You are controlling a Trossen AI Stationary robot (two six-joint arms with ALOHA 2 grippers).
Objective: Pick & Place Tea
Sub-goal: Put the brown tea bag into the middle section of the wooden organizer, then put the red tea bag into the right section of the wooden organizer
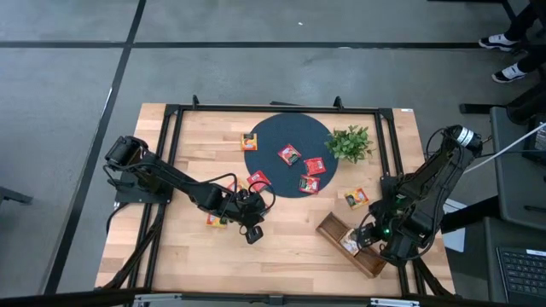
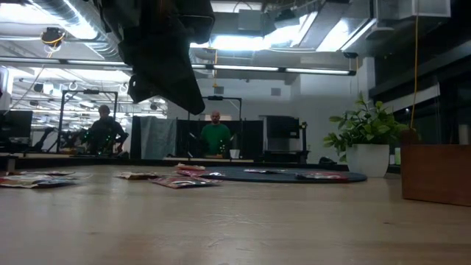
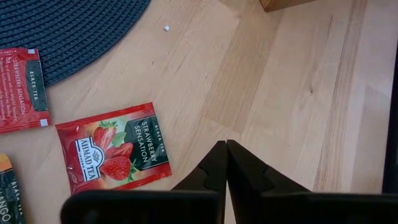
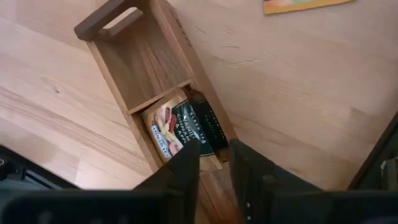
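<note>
Several tea packets lie flat: red ones [image 1: 289,154] on the round dark mat [image 1: 286,128], an orange one [image 1: 356,198] on the wood beside the plant, and a red strawberry one [image 3: 115,152] on the wood near my left gripper [image 3: 227,149]. That gripper is shut, holds nothing, and hovers just in front of the strawberry packet. My right gripper [image 4: 214,162] stands open above the wooden tray [image 4: 143,62]. At least two tea packets lie slanted in the tray's middle compartment, just beneath the fingertips.
A small potted plant [image 1: 350,143] stands at the mat's right. The tray [image 1: 375,264] lies slanted near the table's front right corner. A black frame runs around the table. Bare wood stretches along the near edge between the two arms.
</note>
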